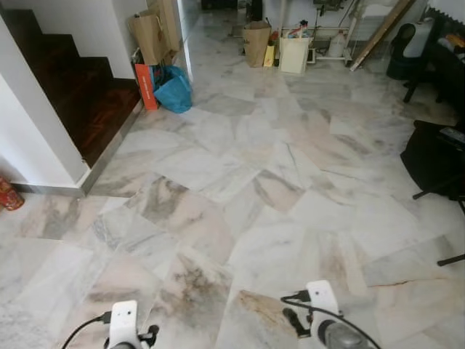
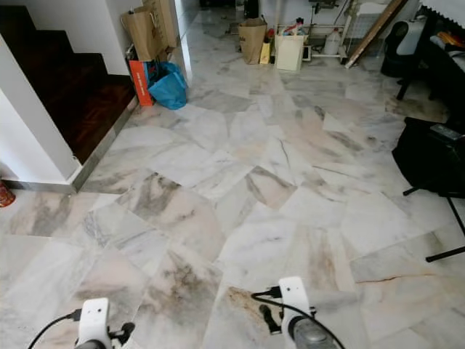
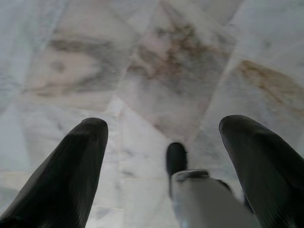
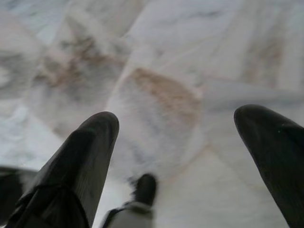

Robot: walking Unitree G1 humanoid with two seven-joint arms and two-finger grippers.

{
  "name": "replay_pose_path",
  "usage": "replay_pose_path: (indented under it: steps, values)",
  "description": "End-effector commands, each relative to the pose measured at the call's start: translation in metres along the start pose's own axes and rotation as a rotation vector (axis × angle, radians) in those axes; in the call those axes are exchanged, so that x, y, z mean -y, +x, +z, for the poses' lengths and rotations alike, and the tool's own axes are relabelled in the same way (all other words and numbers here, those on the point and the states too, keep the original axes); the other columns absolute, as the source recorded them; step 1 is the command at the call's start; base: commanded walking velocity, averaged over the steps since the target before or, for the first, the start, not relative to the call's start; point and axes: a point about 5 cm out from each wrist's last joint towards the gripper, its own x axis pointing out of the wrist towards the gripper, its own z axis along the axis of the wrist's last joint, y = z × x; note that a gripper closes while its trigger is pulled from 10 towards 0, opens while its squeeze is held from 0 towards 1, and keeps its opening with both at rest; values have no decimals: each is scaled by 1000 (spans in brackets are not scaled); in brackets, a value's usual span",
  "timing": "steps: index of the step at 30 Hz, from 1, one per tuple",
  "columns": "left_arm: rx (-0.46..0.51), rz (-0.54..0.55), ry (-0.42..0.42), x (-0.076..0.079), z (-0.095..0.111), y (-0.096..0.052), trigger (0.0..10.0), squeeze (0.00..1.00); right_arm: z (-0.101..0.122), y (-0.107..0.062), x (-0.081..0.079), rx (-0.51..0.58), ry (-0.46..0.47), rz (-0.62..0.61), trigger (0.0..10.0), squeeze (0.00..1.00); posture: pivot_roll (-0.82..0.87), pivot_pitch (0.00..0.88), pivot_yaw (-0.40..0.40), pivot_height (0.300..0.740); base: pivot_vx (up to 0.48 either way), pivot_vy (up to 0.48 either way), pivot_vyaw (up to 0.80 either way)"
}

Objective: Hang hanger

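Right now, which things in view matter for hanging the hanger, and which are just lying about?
For the job: left gripper and right gripper, both open and holding nothing over the marble floor.

Lying about: blue bag, paper bag, white bin, stairs.

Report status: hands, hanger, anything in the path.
Left hand and right hand open, high over the marble floor. No hanger visible. Black stand off to the right.

The left pincer [image 3: 161,127] and the right pincer [image 4: 176,118] hang high over the veined marble floor [image 1: 240,167], each with its black fingers spread wide and bare tile showing between them.
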Motion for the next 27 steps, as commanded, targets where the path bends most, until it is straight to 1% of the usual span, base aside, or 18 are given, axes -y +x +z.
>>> replay_pose_path:
  steps: [1, 2, 4, 6, 7, 8, 9, 10, 13, 14, 15, 18, 20, 21, 22, 24, 25, 27]
  values:
    - [-17, 1, -18, 10, -2, 0, 10000, 0, 6, -1, 10, 20, -10, -13, 10000, 0, -120, 0, -31, 740, 0, 0, 0]
    - [-17, 1, -18, 10, -2, 0, 10000, 0, 6, -1, 10, 20, -10, -13, 10000, 0, -120, 0, -31, 740, 0, 0, 0]
    - [-16, -12, -34, 18, -1, 1, 10000, 0, 6, -3, 17, 17, -31, -18, 10000, 0, -116, 0, -36, 740, 0, 0, 0]
    - [-16, -12, -35, 19, -1, 1, 10000, 0, 6, -3, 17, 16, -32, -18, 10000, 0, -116, 0, -36, 740, 0, 0, 0]
    - [-17, -24, -45, 28, -1, 1, 10000, 0, 5, -5, 23, 11, -54, -20, 10000, 0, -100, 0, -34, 740, 0, 0, 0]
    - [-17, -24, -45, 28, -1, 1, 10000, 0, 5, -5, 23, 11, -54, -20, 10000, 0, -100, 0, -34, 740, 0, 0, 0]
    - [-18, -28, -49, 32, -1, 1, 10000, 0, 4, -6, 26, 9, -63, -21, 10000, 0, -100, 0, -34, 740, 0, 0, 0]
    - [-26, -38, -39, 35, -4, 0, 10000, 0, 1, -7, 28, 2, -66, -23, 10000, 0, -78, 0, 2, 740, 0, 0, 0]
    - [-38, -52, -23, 41, -8, -1, 10000, 0, -4, -9, 31, -9, -72, -27, 10000, 0, -78, 0, 2, 740, 0, 0, 0]
    - [-34, -62, 15, 38, -10, -2, 10000, 0, -11, -9, 28, -19, -35, -39, 10000, 0, -53, 0, 29, 740, 0, 0, 0]
    - [-30, -63, 52, 31, -12, -3, 10000, 0, -23, -10, 22, -36, 15, -51, 10000, 0, -53, 0, 29, 740, 0, 0, 0]
    - [-38, -3, 21, 12, -14, -3, 10000, 0, -32, -9, 9, -55, 29, -42, 10000, 0, -65, 0, 26, 740, 0, 0, 0]
    - [-68, 35, 31, -6, -21, -6, 10000, 0, -38, -7, -4, -76, 26, -7, 10000, 0, -84, 0, 29, 740, 0, 0, 0]
    - [-68, 35, 31, -6, -21, -6, 10000, 0, -38, -7, -4, -76, 26, -7, 10000, 0, -84, 0, 29, 740, 0, 0, 0]
    - [-73, 43, 33, -12, -23, -7, 10000, 0, -40, -7, -10, -83, 8, 20, 10000, 0, -95, 0, 44, 740, 0, 0, 0]
    - [-72, 48, 31, -14, -23, -7, 10000, 0, -42, -7, -14, -85, -9, 34, 10000, 0, -101, 0, 56, 740, 0, 0, 0]
    - [-64, 47, 37, -14, -20, -6, 10000, 0, -46, -8, -14, -91, -22, 38, 10000, 0, -116, 0, 60, 740, 0, 0, 0]
    - [-57, 43, 42, -13, -17, -5, 10000, 0, -48, -9, -13, -94, -20, 32, 10000, 0, -131, 0, 57, 740, 0, 0, 0]
